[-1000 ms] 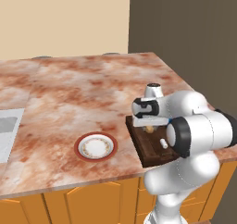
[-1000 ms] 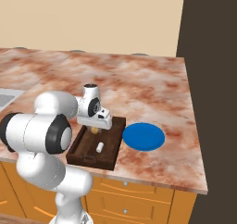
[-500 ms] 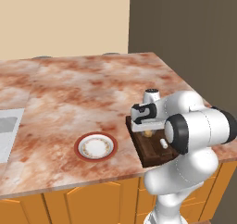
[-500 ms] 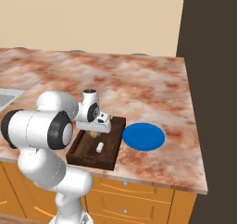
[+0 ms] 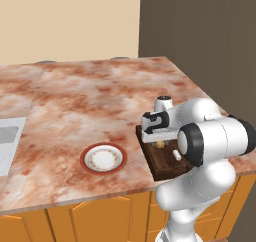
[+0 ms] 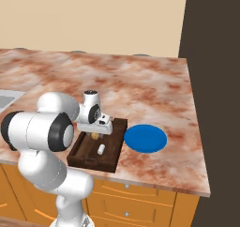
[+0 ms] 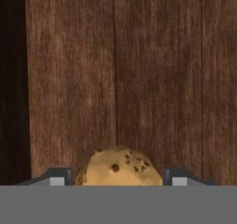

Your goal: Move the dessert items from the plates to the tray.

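I've got the marble counter with the wooden tray near its front edge, between the blue plate and the red-rimmed plate. My gripper sits low over the tray, jaws open around the golden-brown ball. The white marshmallow lies on the tray just beside it.

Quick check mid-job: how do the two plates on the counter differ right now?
Colour: the patterned plate is white with a red-brown rim and a faint ring, while the blue plate is plain bright blue.
Place: the patterned plate lies apart from the tray, whereas the blue plate sits right beside it, on the opposite side.
Shared: both are round, lie flat on the marble counter, and carry no dessert.
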You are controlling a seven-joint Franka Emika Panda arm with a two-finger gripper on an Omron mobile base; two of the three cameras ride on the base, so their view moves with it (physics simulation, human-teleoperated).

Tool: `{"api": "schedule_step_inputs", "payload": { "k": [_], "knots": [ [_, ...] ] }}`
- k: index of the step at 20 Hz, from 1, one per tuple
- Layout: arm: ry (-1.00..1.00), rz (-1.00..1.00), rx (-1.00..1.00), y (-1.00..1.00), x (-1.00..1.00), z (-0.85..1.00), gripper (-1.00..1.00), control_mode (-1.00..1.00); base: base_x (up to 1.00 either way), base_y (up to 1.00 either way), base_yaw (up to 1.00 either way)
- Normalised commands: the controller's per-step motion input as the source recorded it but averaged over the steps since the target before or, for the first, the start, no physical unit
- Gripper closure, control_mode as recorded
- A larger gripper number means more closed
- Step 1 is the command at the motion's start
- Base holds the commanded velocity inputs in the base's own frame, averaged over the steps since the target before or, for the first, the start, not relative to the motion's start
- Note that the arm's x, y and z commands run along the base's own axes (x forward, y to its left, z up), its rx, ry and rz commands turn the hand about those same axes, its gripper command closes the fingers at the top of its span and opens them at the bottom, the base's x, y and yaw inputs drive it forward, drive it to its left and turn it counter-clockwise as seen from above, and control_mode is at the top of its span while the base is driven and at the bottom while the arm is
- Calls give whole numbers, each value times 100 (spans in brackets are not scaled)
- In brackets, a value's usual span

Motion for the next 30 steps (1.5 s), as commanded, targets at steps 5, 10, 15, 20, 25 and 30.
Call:
{"api": "schedule_step_inputs", "payload": {
  "k": [5,10,15,20,25,30],
  "knots": [
    [0,0,0,0,0,0,-100,-100,0,0,0],
    [-2,0,0,0,-2,32,-100,-100,0,0,0],
    [-2,0,0,0,-18,68,-100,-100,0,0,0],
    [0,0,0,-2,-47,70,-100,-100,0,0,0],
    [-1,0,0,-12,-90,38,-100,-100,0,0,0],
    [0,0,2,-25,-97,29,-100,-100,0,0,0]
  ]
}}
